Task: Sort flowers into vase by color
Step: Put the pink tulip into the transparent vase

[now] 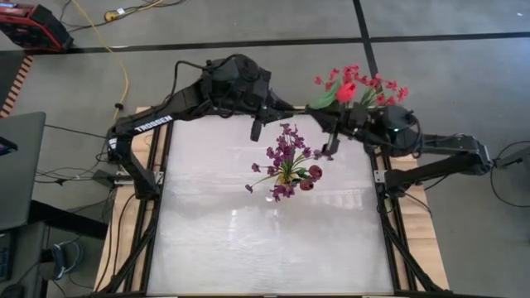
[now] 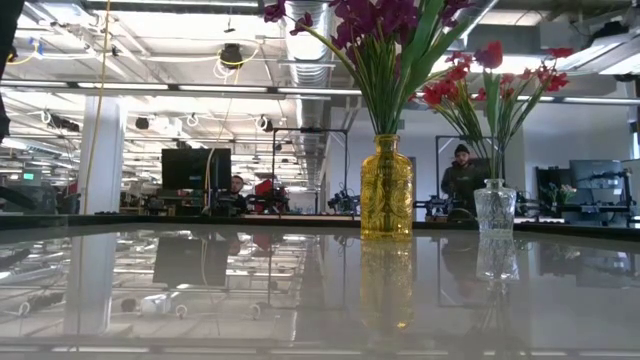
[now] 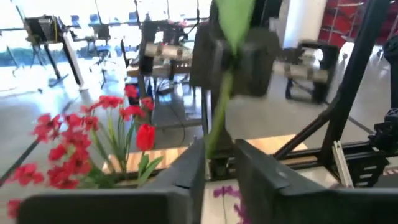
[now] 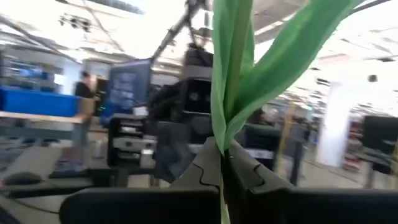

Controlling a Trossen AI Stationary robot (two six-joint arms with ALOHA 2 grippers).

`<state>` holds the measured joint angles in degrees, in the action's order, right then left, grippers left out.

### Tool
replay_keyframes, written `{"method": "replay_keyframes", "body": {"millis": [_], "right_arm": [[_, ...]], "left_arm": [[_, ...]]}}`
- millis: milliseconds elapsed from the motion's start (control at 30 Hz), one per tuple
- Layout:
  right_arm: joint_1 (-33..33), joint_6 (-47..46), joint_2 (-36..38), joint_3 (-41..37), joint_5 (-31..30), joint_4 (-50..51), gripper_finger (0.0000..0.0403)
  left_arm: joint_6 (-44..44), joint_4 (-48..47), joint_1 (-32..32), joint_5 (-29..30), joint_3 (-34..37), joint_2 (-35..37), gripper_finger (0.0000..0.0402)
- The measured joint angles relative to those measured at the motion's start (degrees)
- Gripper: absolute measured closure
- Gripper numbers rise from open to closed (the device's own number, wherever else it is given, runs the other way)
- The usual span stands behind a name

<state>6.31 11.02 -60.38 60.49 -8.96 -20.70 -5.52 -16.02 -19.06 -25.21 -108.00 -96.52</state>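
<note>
Two dark robot arms meet at the far edge of the pale glossy table (image 1: 273,240), passing a single red tulip-like artificial flower (image 1: 345,91) on a thin green stem. The right pincer (image 4: 221,155) is clamped on the stem just below where the long green leaves (image 4: 249,68) split off. The left pincer (image 3: 217,155) has its fingers set either side of the same stem, with a narrow gap showing (whether it is bearing on the stem cannot be told).

The red bloom hangs close to the bunch of red-pink sprigs (image 2: 490,75) standing in the small clear glass vase (image 2: 494,208) at the table's far right. The amber ribbed glass vase (image 2: 386,188), near the table's middle, holds the purple-bloomed sprigs (image 1: 286,161).

Judging from its look, the flower is very light, its stem thin and springy, likely wire-cored plastic, and smooth enough to twist or slip in a loose hold. The bare stem below the leaves seems the best place to grip; the soft leaves and bloom would fold. The clear vase looks light and top-heavy, so a careless brush could tip it.
</note>
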Motion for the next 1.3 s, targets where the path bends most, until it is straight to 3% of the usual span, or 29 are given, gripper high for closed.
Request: {"method": "replay_keyframes", "body": {"millis": [267, 533, 767, 933, 1300], "right_arm": [[3.2, -0.1, 11.6, 0.0, -14.7, 18.9, 0.0379], [12.7, -4.6, 17.6, 0.0, -22.0, 32.2, 0.0379], [22.6, -8.4, 15.9, 0.0, -18.1, 35.2, 0.0379], [28.1, -12.8, 14.9, 0.0, -14.9, 41.1, 0.0379], [32.8, -15.6, 14.8, 0.0, -8.4, 49.4, 0.0379]], "left_arm": [[-0.9, -10.4, -5.6, 3.6, 0.4, 3.8, 0.0209], [-2.4, -16.3, -9.8, 1.4, 6.0, 5.1, 0.0185], [-0.3, -5.9, -11.2, 1.3, 19.3, 8.9, 0.0184], [0.2, -4.0, -12.5, 1.5, 25.8, 13.1, 0.0184], [0.3, -2.7, -17.2, 2.7, 36.8, 27.7, 0.0184]]}}
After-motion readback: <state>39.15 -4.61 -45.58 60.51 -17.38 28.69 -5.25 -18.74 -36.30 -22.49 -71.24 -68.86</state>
